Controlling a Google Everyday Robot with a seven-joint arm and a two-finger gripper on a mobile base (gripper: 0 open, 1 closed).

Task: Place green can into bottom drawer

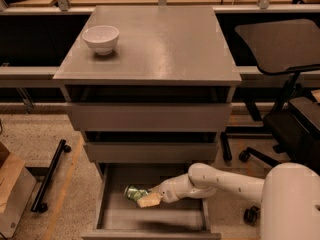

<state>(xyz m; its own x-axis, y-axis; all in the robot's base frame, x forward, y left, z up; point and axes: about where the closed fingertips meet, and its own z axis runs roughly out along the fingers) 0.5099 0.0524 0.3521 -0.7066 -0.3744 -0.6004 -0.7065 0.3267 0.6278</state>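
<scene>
The green can (134, 192) lies on its side low inside the open bottom drawer (115, 220), near its left middle. My gripper (146, 198) reaches in from the right on the white arm and sits right at the can, with a tan finger (149, 200) across its front. The can's right end is hidden behind the gripper.
A white bowl (101, 38) stands on the grey cabinet top (160, 44) at the back left. Two shallower drawers (150, 116) sit above the open one. An office chair (285, 74) stands to the right. A black wheeled bar (49, 176) lies on the floor at left.
</scene>
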